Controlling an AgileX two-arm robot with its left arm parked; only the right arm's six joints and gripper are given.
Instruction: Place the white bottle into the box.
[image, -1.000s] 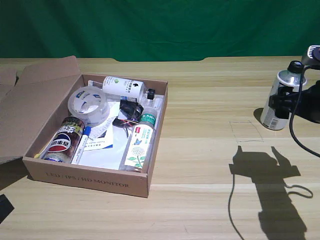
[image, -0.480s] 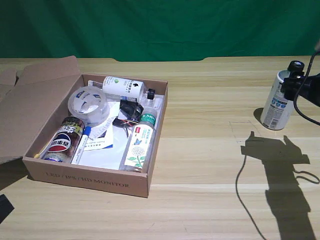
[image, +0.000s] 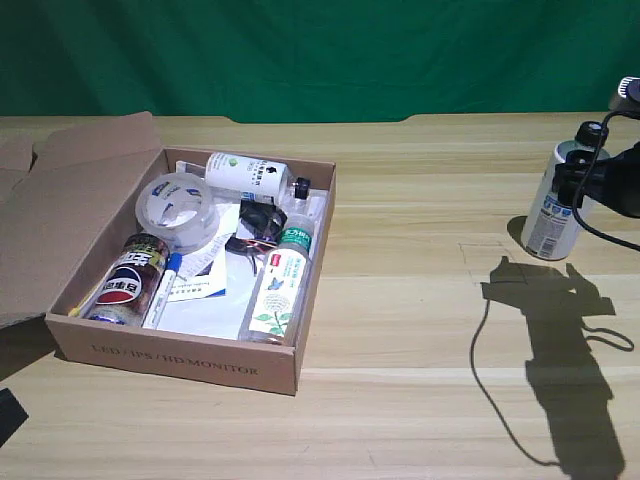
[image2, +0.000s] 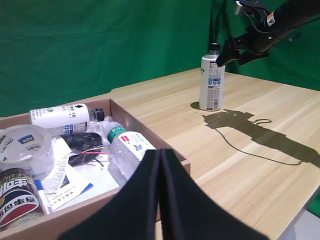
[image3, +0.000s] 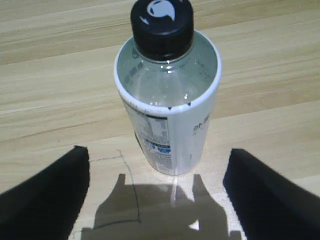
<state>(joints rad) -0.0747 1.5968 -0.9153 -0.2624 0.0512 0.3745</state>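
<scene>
Gripper (image3: 155, 195) spread wide around white bottle (image3: 167, 100); box (image: 175, 360) reads "MONITOR".

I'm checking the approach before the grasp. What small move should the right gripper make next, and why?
Probably ease forward and down. The right gripper is open, its fingers wide on both sides of the upright white bottle and apparently short of its body, so it likely must straddle the bottle before closing.
</scene>
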